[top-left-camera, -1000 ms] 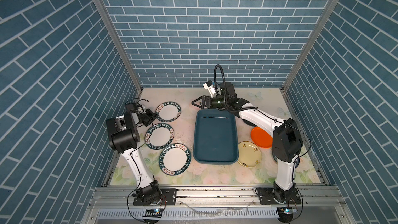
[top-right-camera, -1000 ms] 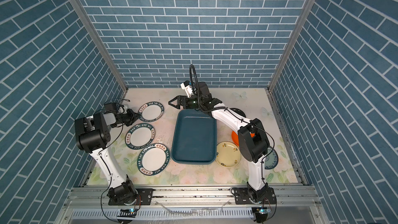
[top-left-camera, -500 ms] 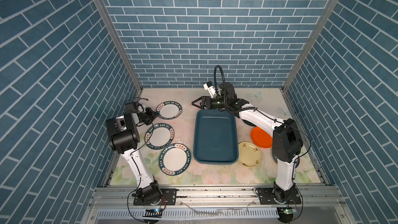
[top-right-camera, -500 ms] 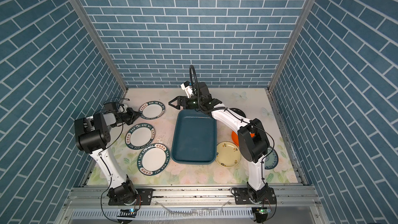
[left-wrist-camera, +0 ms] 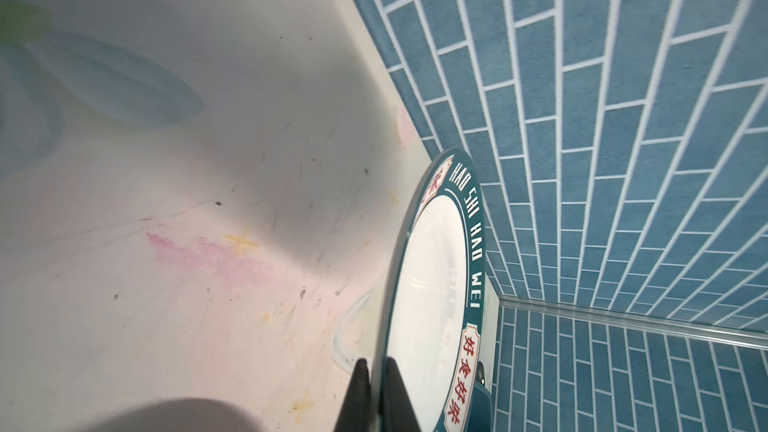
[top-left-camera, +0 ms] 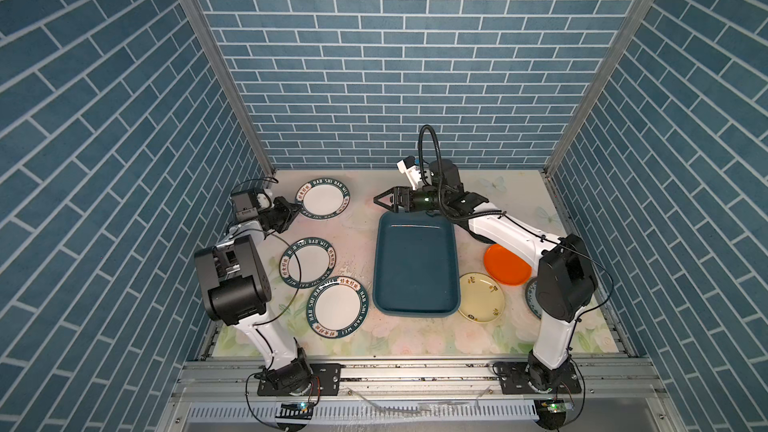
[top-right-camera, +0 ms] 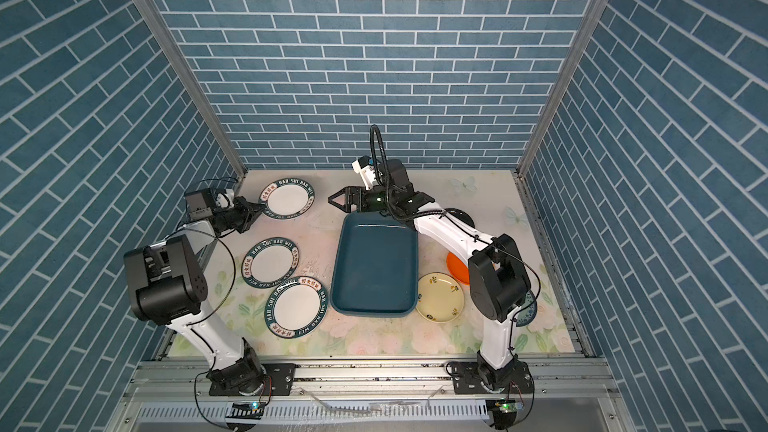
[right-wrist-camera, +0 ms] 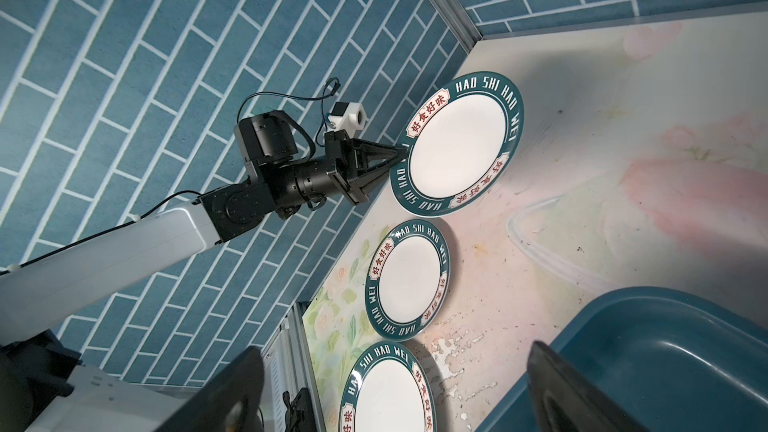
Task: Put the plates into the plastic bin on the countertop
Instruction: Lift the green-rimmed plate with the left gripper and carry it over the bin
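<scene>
While my right gripper (top-left-camera: 384, 201) is hanging wide open above the far end of the plastic bin (top-left-camera: 415, 268), my left gripper (top-left-camera: 296, 211) is pinching the far white plate (top-left-camera: 324, 200), jaws clamped on its green lettered rim near the back left corner of the countertop (top-left-camera: 357, 222). The middle white plate (top-left-camera: 309, 261) and near white plate (top-left-camera: 337, 307) are lying left of the bin. The orange plate (top-left-camera: 505, 263), cream-yellow plate (top-left-camera: 482, 297) and blue-patterned plate (top-left-camera: 531, 299) are lying to its right, and the black plate (top-right-camera: 461, 214) is showing partly behind my right arm.
</scene>
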### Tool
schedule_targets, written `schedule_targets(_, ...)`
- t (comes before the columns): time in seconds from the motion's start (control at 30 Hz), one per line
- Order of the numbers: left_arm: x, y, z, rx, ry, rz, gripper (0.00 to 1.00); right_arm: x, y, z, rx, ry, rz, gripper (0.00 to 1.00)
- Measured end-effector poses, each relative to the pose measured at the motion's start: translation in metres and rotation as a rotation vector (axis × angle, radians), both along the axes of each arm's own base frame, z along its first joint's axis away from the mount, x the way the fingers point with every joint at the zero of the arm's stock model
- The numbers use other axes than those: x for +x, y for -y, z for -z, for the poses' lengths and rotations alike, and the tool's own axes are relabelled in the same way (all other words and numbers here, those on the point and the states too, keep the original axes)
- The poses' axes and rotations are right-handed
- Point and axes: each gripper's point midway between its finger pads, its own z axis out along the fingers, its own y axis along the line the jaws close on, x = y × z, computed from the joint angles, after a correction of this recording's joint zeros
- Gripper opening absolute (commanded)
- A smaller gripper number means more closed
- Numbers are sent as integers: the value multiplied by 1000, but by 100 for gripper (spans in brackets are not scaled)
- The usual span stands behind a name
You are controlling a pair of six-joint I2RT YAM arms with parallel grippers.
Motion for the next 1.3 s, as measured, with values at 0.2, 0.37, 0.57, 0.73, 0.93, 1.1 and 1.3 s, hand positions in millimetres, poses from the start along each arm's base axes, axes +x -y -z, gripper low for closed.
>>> schedule_targets(0.2,-12,45,-52,42,94,92,0,2,4,-6,-10,42,17,98)
schedule_targets(0.37,-27,72,-85,64,153,147,0,1,10,-6,-33,67,40,98)
schedule_targets(0.57,-46,92,-113,92,195,183,0,-3,22,-9,-48,87,77,98)
schedule_targets(0.73,-58,126,-116,99,174,265,0,-5,30,-23,-44,139,101,98)
schedule_targets(0.93,-68,160,-113,103,135,336,0,-7,48,-40,-53,206,171,98)
schedule_targets(1.1,-77,190,-119,106,129,410,0,-2,76,-39,-92,231,294,99)
schedule_targets(1.3,-89,236,-108,121,91,542,0,5,104,-37,-139,259,399,98)
